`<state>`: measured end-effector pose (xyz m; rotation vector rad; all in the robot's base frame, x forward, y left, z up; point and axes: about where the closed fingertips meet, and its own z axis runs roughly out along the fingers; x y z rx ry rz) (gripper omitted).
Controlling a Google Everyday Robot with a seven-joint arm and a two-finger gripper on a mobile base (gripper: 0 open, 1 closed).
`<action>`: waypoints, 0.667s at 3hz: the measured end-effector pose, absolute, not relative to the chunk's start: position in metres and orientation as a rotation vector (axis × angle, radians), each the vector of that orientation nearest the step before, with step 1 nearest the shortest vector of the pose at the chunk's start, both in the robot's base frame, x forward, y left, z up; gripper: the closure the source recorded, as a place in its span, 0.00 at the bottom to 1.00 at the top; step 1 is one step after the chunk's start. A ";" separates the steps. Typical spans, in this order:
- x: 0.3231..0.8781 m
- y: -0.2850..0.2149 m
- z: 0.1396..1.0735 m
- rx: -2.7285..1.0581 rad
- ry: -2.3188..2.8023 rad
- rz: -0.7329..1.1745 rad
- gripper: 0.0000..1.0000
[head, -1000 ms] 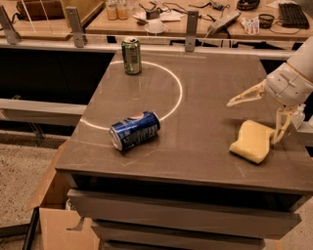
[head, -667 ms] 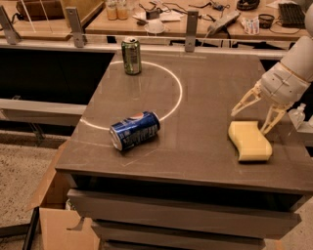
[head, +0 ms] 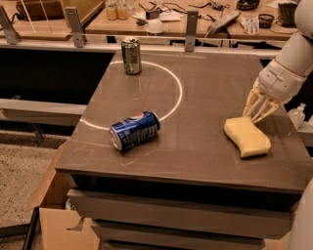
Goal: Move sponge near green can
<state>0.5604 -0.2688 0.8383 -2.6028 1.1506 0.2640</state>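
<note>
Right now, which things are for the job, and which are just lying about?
For the job: sponge, on the right; green can, upright at the far left; gripper, at the sponge's far end.
Just lying about: blue can, on its side; bottles on the back bench.

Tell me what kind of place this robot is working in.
Probably a robotics lab or workshop: a cluttered bench with cables behind, a cardboard box below, and a white arc marked on the table. The gripper is at the sponge.
</note>
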 end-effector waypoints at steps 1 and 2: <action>0.556 -0.282 0.857 -2.571 1.254 0.218 0.94; 0.547 -0.292 0.886 -2.551 1.290 0.144 0.70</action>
